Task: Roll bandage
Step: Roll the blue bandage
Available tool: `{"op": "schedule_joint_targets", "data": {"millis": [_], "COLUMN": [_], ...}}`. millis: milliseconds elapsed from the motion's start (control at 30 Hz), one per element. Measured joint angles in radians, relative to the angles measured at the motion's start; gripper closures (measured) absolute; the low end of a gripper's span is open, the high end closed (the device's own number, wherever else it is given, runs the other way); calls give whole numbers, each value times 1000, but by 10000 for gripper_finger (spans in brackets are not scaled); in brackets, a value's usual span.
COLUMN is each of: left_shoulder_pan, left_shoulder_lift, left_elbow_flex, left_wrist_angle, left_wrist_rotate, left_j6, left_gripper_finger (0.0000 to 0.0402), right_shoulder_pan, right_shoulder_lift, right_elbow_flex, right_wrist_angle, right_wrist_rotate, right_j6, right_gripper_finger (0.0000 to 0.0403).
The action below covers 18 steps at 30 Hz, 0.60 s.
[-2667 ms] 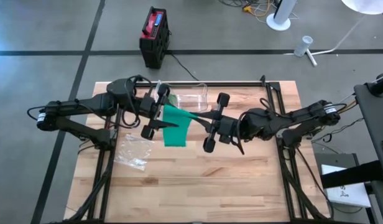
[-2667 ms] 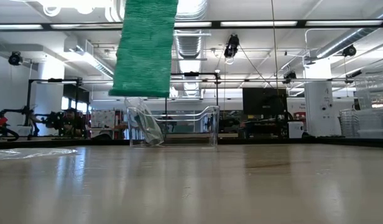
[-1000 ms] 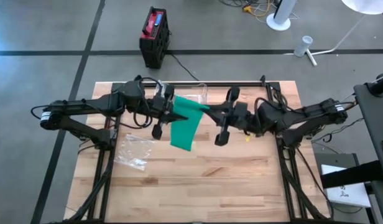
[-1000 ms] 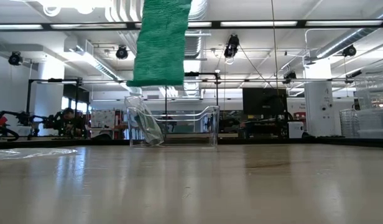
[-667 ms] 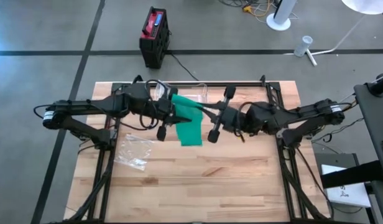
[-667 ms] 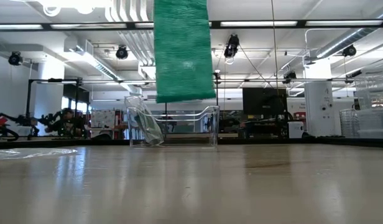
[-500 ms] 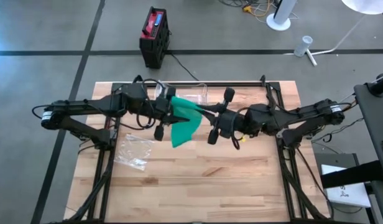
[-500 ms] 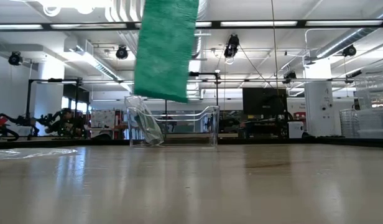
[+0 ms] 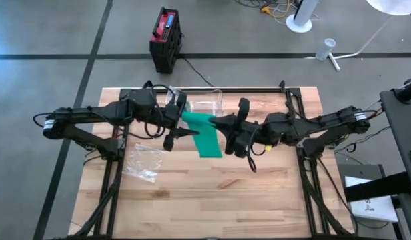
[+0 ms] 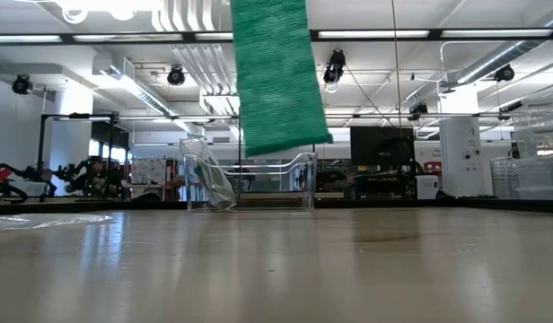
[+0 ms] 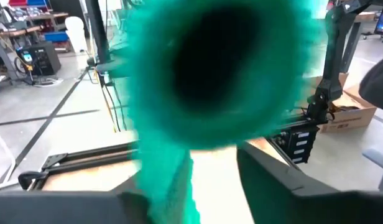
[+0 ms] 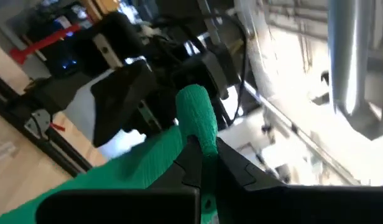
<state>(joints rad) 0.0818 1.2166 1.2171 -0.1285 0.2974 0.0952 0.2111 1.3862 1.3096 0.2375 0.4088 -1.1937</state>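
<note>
High view: green woven bandage strip (image 9: 207,135) hung above mid-tabletop (image 9: 259,193) between both arms; left end effector (image 9: 179,124) state unclear. Right wrist view: right end effector (image 12: 201,163) pinched the bandage. Judgement: keep tension, wind evenly.

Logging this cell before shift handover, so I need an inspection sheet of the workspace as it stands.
Surface: wooden table, bare in front.
Job's things: green bandage held in the air between both arms, its tail hanging above the tabletop.
Clutter: clear plastic container at the far edge; crumpled plastic bag on the left.
Grippers: left gripper at the bandage's rolled end; right gripper shut on the bandage.
Cables: black cord from the red-and-black box on the floor.
Surroundings: grey floor, white stand base.
</note>
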Motion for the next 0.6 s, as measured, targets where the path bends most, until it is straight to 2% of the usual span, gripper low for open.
{"op": "schedule_joint_targets", "data": {"millis": [300,600], "left_shoulder_pan": [-1,-2], "left_shoulder_lift": [-33,-31], "left_elbow_flex": [0,0], "left_wrist_angle": [-37,19], "left_wrist_rotate": [43,82], "left_j6": [-3,-132], "left_gripper_finger": [164,110], "right_shoulder_pan": [-21,-78], "right_shoulder_lift": [-13,-14], "right_elbow_flex": [-34,-65], "right_wrist_angle": [-2,24], "right_wrist_rotate": [-133,-177], "right_j6": [-155,-332], "right_gripper_finger": [395,395]}}
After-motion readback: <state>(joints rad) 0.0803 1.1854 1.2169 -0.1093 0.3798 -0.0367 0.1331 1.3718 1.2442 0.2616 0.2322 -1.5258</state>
